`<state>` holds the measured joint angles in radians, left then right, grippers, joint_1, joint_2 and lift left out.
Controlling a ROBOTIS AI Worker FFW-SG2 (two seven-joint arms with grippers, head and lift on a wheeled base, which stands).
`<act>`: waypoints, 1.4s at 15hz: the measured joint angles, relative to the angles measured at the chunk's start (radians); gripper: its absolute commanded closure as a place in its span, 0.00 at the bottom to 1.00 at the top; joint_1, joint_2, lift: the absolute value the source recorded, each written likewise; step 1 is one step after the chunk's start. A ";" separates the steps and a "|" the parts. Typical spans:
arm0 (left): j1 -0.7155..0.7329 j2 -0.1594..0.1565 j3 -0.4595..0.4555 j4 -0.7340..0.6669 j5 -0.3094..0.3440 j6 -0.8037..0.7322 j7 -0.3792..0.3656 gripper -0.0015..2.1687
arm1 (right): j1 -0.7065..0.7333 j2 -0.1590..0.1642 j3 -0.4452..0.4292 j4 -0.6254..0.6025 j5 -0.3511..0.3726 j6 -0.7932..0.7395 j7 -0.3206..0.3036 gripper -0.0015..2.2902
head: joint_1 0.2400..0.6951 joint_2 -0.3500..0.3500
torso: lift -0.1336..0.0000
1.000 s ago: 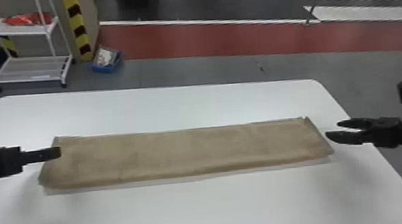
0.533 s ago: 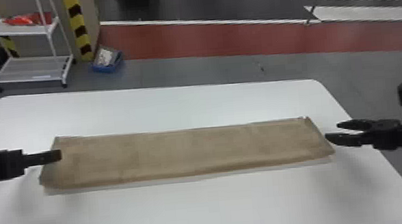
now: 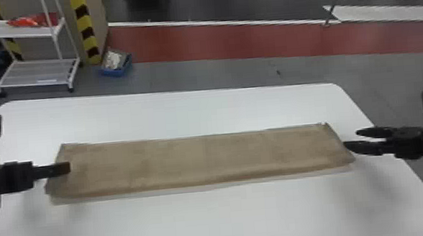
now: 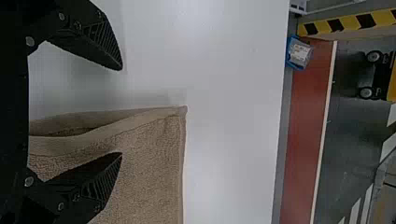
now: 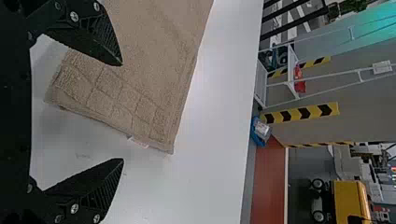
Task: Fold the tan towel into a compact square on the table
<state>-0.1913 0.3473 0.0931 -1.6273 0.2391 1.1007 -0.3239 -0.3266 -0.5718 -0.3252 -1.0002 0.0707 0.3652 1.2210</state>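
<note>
At the worktop's [image 3: 208,220] L side, the L end effector [image 4: 122,112] has eased slightly inward, spread wide; R end effector [image 5: 123,112], also wide, sits by the opp. end. Tan towel [image 3: 203,159] lies between, an unmoved long strip; square prob. needs end-folds. Beyond, blue bin [image 3: 114,73] w/ pale contents [image 3: 112,59].

One towel [image 3: 203,158], two tools [image 3: 350,138]

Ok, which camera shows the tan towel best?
The head view: it shows the tan towel from end to end, a long strip on the table. The left wrist view shows one end, layers gaping; the right wrist view, the other, with a squared pattern.
</note>
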 measured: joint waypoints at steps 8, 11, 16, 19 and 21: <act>0.005 -0.004 -0.022 -0.001 -0.006 0.005 0.004 0.91 | -0.003 0.000 -0.001 -0.001 -0.011 0.004 0.005 0.08 | 1.00 0.27 | 0.08; 0.007 -0.008 -0.013 -0.030 0.015 0.028 0.008 0.91 | 0.002 0.003 -0.001 -0.013 -0.024 0.010 0.009 0.08 | 1.00 0.26 | 0.08; 0.008 -0.015 0.022 -0.095 0.116 0.093 0.008 0.91 | 0.033 0.044 0.000 -0.101 -0.047 0.052 0.007 0.08 | 1.00 0.27 | 0.08; -0.036 -0.022 0.047 -0.101 0.203 0.142 0.009 0.91 | 0.034 0.106 0.013 -0.105 -0.040 0.040 -0.016 0.09 | 1.00 0.29 | 0.08; -0.076 -0.030 0.061 -0.097 0.280 0.179 0.022 0.91 | 0.034 0.161 0.028 -0.108 -0.034 0.021 -0.049 0.13 | 1.00 0.31 | 0.08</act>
<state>-0.2674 0.3176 0.1539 -1.7240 0.5195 1.2794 -0.3020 -0.2927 -0.4111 -0.2968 -1.1078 0.0363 0.3863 1.1718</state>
